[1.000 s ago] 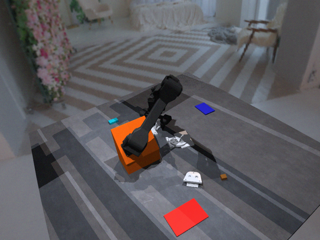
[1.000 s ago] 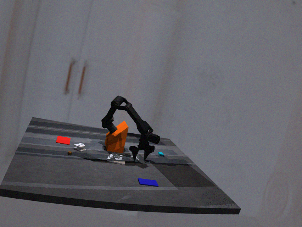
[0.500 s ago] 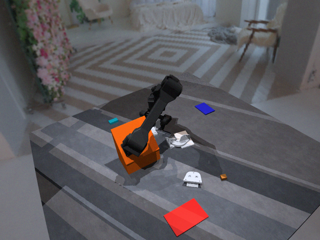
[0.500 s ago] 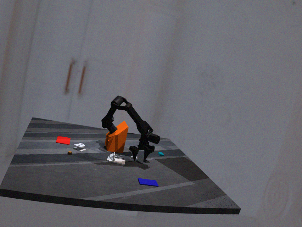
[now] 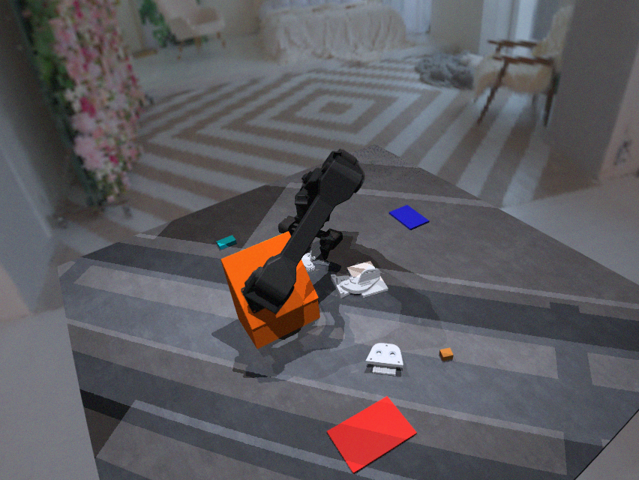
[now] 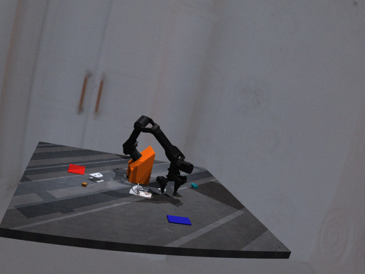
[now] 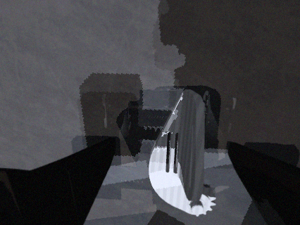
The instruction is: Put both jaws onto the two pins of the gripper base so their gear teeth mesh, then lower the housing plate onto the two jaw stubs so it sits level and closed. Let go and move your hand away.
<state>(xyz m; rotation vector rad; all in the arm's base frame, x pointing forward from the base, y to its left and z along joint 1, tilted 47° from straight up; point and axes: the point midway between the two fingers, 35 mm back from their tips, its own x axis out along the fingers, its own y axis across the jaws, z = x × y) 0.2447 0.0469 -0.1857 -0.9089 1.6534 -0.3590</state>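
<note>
The gripper base (image 5: 381, 288) (image 6: 146, 195) is a flat white plate. One white jaw (image 5: 355, 286) (image 6: 137, 189) lies over it, its fin upright; whether it sits on a pin is too small to tell. The other white jaw (image 5: 308, 262) (image 7: 162, 179) lies on the table beside the base, gear teeth at its lower end in the wrist view. My gripper (image 6: 169, 193) (image 7: 170, 145) is open and low over this loose jaw, which shows between the fingers in the wrist view, untouched as far as visible. The white housing plate (image 5: 385, 357) (image 6: 96, 175) rests apart from the base.
A large orange block (image 5: 253, 258) (image 6: 143, 171) stands beside the arm and partly hides the loose jaw. A red sheet (image 5: 371, 433) (image 6: 76, 169), a blue sheet (image 5: 409, 217) (image 6: 178, 219), a small orange cube (image 5: 445, 354) (image 6: 84, 184) and a teal block (image 5: 226, 242) (image 6: 194, 186) lie around.
</note>
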